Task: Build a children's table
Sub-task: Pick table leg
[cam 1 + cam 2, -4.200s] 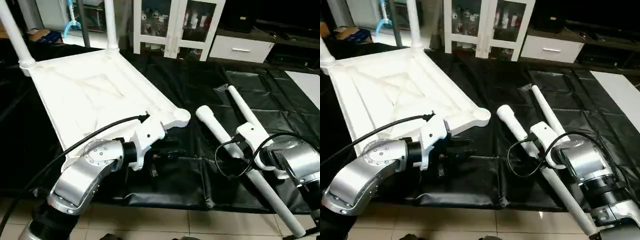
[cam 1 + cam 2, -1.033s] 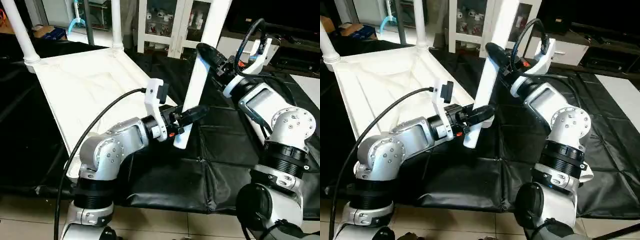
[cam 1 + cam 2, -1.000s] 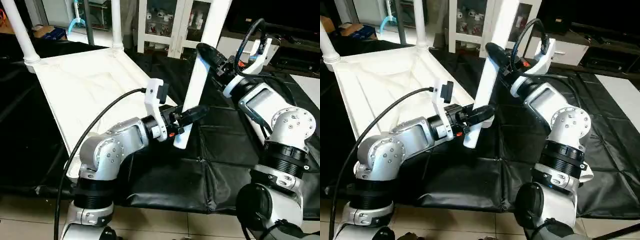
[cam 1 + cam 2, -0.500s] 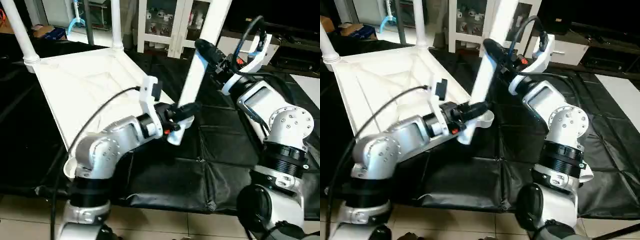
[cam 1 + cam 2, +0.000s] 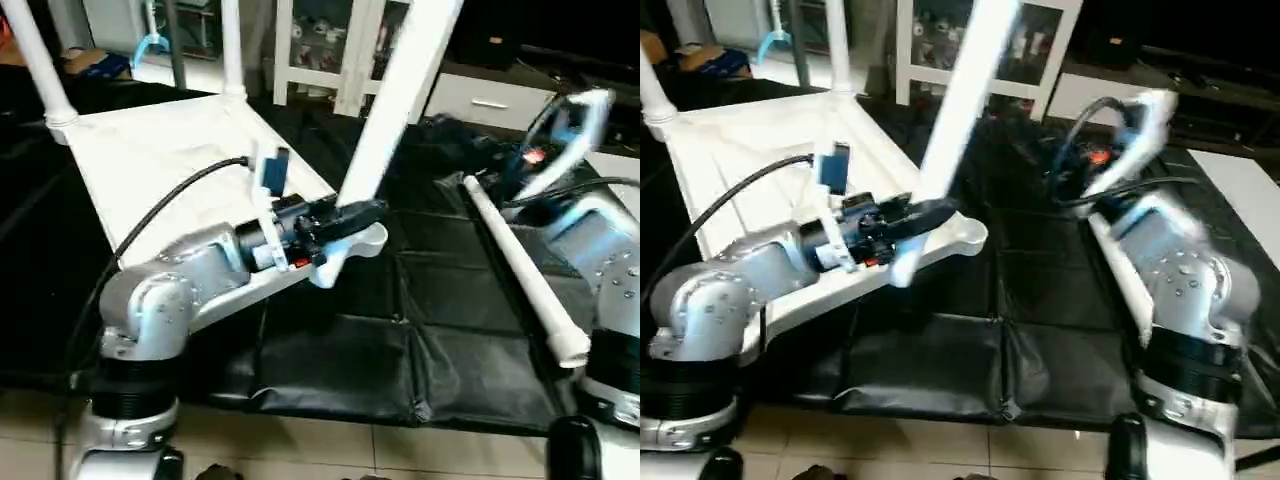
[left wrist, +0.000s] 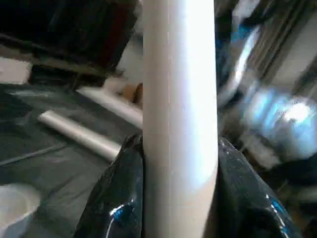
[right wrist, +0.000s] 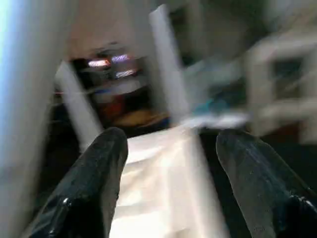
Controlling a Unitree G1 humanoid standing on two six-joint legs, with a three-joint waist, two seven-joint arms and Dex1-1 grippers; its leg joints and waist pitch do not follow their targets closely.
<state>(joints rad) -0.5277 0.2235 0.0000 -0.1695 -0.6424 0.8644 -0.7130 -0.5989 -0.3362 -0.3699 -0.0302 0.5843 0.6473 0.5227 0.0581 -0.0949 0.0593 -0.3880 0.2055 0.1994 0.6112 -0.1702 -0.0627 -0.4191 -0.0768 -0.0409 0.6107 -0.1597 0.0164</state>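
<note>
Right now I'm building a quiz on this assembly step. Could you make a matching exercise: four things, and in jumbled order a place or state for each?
Things:
1. left gripper
2. right gripper
3. spare leg
4. tabletop

States:
A. lying flat on the black cover
B. underside up, two legs standing in its far corners
C. fingers apart, nothing between them
D. fingers closed on a leg held up in the air

Pairs: 1-D, 2-C, 3-A, 4-B

Black cover [image 5: 470, 330], white glass-door cabinet [image 5: 330, 50] behind
</note>
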